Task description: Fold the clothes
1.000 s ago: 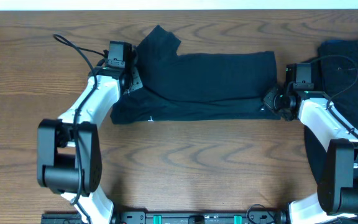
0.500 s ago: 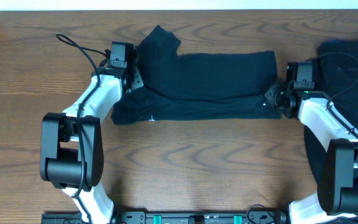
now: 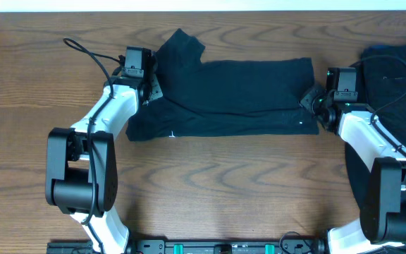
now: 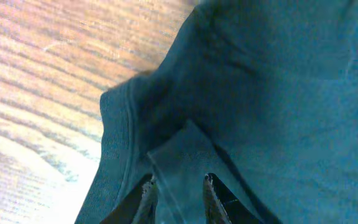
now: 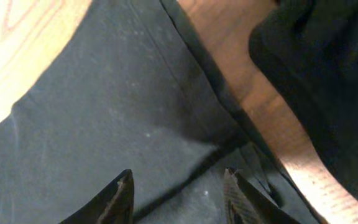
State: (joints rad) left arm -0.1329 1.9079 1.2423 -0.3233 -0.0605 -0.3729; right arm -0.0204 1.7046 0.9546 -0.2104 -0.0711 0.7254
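One big brown wooden table (image 3: 210, 183) holds it all. On it, near the far edge and in the middle, a dark navy T-shirt (image 3: 238, 92) lies flat, folded into a long strip that runs from side to side. One short sleeve (image 3: 182, 42) sticks out at its far left corner. More dark clothes (image 3: 400, 77) sit in a heap at the right end of the table, partly under the right arm.

Two white arms reach in, one at each end of the T-shirt. The left claw (image 3: 149, 90) is at the shirt's left end. Its wrist camera shows the fingers (image 4: 148, 190) a little way apart with a small ridge of cloth between them. The right claw (image 3: 310, 102) is at the shirt's right end. Its fingers (image 5: 124, 190) are spread wide over flat cloth and hold nothing.

A tiny white tag (image 3: 171, 134) shows on the near edge of the shirt. It is too small to read.
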